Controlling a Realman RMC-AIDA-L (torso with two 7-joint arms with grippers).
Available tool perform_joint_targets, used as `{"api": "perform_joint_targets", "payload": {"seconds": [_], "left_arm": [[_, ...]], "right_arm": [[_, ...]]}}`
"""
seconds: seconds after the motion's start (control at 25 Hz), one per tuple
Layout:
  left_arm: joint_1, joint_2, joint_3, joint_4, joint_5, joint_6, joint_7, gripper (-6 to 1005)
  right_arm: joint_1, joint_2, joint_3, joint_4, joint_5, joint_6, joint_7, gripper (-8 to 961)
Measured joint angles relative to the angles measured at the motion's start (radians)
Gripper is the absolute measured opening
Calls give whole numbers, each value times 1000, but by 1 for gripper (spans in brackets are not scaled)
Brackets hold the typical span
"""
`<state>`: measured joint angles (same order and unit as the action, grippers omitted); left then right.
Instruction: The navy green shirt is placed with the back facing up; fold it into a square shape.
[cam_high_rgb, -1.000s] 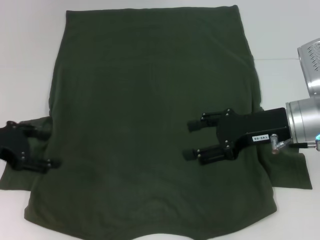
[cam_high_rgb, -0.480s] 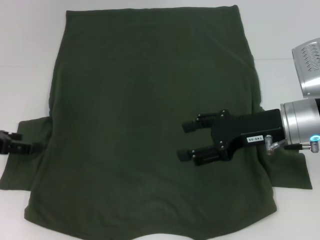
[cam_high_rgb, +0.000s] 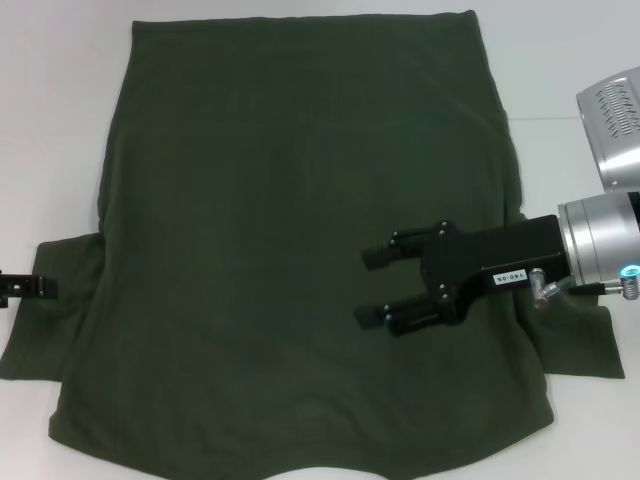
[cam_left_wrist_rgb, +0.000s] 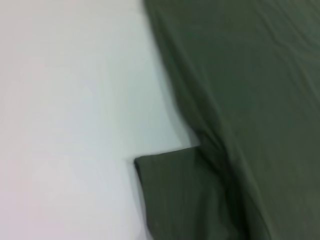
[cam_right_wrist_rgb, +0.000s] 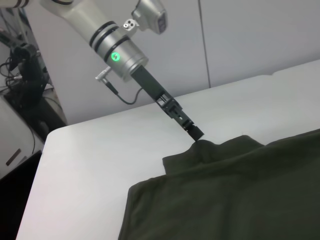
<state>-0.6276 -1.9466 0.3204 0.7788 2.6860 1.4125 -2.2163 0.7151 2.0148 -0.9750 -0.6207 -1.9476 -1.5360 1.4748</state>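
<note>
The navy green shirt (cam_high_rgb: 290, 220) lies spread flat on the white table, plain side up, with a sleeve sticking out on each side. My right gripper (cam_high_rgb: 375, 287) hovers over the shirt's lower right part. It is open, points toward the middle, and has nothing between its fingers. My left gripper (cam_high_rgb: 28, 288) shows only as a dark tip at the outer edge of the left sleeve (cam_high_rgb: 50, 310). In the right wrist view the left gripper (cam_right_wrist_rgb: 194, 133) touches that sleeve's edge (cam_right_wrist_rgb: 210, 147). The left wrist view shows the sleeve (cam_left_wrist_rgb: 180, 195) and the shirt's side edge (cam_left_wrist_rgb: 240, 100).
White table (cam_high_rgb: 50, 120) surrounds the shirt on the left, right and far sides. The shirt's neckline end lies nearest the table's near edge. Beyond the table, the right wrist view shows a wall (cam_right_wrist_rgb: 250, 35) and cables (cam_right_wrist_rgb: 20, 60).
The left gripper has drawn back to the left, to the sleeve's outer edge, until only its tip shows. The right gripper has slid a little to the left over the shirt, staying open.
</note>
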Motion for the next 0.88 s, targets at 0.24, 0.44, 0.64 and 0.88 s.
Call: {"api": "perform_joint_targets", "payload": {"seconds": [0.24,0.44,0.64,0.88], "left_arm": [[-6,-1,12,-39,12,-67,-12,861],[-10,-1,11,-57,13,-81,-13,850],[-20,1,19,-91,14,-96,-10,839],[-23,0,22,-106,13,-103,-7,826]], "right_arm": [[7,-2,-10,-1,-10,-1,1,849],[7,-4,-10,-1,-11,0,1,849],[8,-5,-8,-1,-11,2,1,849],[10,-5,-4,-1,-11,8,1,850]]}}
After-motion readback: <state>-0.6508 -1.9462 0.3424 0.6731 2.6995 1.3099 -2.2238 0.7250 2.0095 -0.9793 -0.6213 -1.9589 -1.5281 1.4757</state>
